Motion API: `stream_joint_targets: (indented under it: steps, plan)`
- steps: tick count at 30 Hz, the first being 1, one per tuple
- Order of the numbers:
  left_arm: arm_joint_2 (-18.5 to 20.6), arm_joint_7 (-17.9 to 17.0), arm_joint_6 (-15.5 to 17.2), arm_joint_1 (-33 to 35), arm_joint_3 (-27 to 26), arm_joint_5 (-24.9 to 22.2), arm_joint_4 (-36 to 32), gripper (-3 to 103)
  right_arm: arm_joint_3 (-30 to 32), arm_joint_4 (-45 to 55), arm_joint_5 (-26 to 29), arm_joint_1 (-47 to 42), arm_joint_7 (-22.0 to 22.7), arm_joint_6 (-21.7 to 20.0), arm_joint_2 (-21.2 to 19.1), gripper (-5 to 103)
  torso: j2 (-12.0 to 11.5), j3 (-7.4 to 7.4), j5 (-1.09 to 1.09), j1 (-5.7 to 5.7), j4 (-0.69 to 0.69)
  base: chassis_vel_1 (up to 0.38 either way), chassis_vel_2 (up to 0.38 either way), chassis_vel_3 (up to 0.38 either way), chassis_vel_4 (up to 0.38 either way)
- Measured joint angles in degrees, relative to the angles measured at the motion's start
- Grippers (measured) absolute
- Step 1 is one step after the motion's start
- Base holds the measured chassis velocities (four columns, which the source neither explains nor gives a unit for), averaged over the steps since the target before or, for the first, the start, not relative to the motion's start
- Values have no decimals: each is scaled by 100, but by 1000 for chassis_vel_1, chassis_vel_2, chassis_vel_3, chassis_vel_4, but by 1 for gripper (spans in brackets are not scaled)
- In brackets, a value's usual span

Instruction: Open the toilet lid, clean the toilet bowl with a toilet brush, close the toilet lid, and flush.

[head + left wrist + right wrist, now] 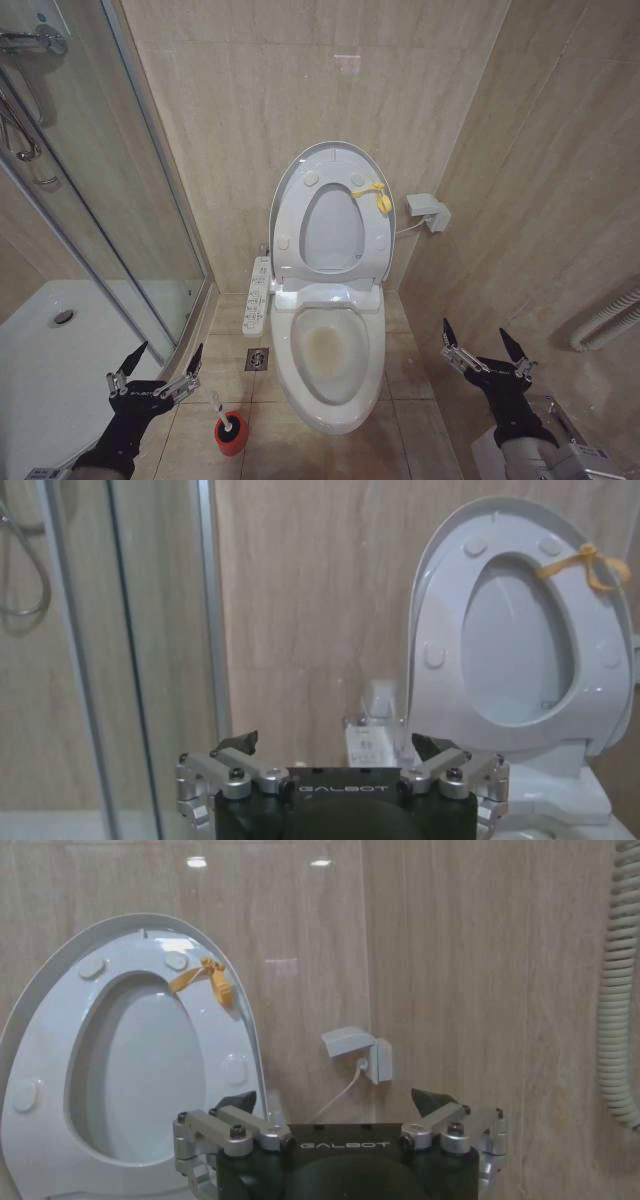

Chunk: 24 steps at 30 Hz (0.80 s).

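The toilet lid stands raised against the back wall with the ring seat folded up in front of it and a yellow tag at its edge; it also shows as the lid and the lid in the wrist views. Below it the toilet bowl lies open, with yellowish staining inside. The toilet brush stands in its red cup holder on the floor left of the bowl. My left gripper hovers open, just left of and above the brush. My right gripper hangs open right of the bowl.
A white button panel runs along the bowl's left side, with a floor drain beside it. The glass shower door and white shower tray close off the left. A wall box and ribbed hose sit at right.
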Motion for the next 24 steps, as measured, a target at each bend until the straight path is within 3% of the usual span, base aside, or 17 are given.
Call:
stream_joint_targets:
  steps: [16, 24]
  plan:
    - [-4, 35, -262, -145, -182, -41, 10, 100, 0, 0, 0, 0, 0, 0, 0, 100, 0, 0, 0, 1, 0, 0, 0, 0, 0]
    - [113, 60, -62, -254, -51, -304, 13, 100, 0, 0, 0, 0, 0, 0, 0, 100, 0, 0, 0, 1, 1, 0, 0, 0, 0]
